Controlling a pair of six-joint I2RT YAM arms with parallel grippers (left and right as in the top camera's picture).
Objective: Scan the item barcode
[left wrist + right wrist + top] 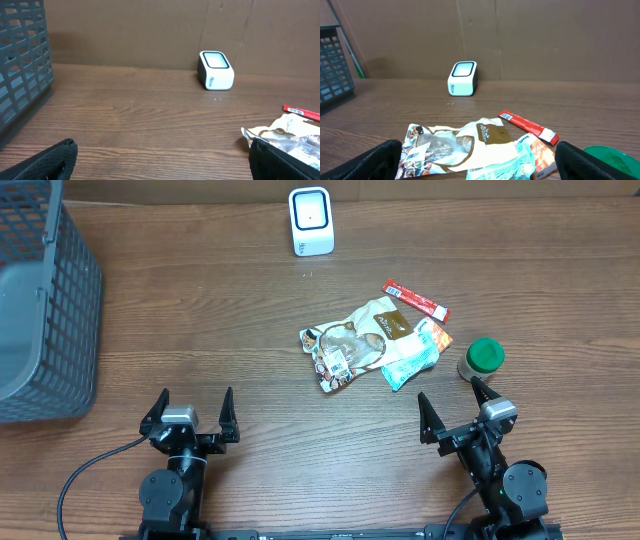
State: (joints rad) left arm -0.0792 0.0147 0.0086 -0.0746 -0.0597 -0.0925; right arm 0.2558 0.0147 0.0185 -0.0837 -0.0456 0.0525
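While my left gripper (195,395) and right gripper (448,390) hang spread wide, holding nothing, by the table's (200,310) near edge, I see the snack pouch (355,342) right of centre, scanner (311,220) at the far edge.

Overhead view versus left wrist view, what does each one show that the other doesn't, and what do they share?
Only overhead: the green-lidded jar and the right pincer, which is open. Only left wrist: the higher part of the brown wall at the back. Both: the foot of that wall, the scanner, basket, red stick, snack bag and the open left pincer.
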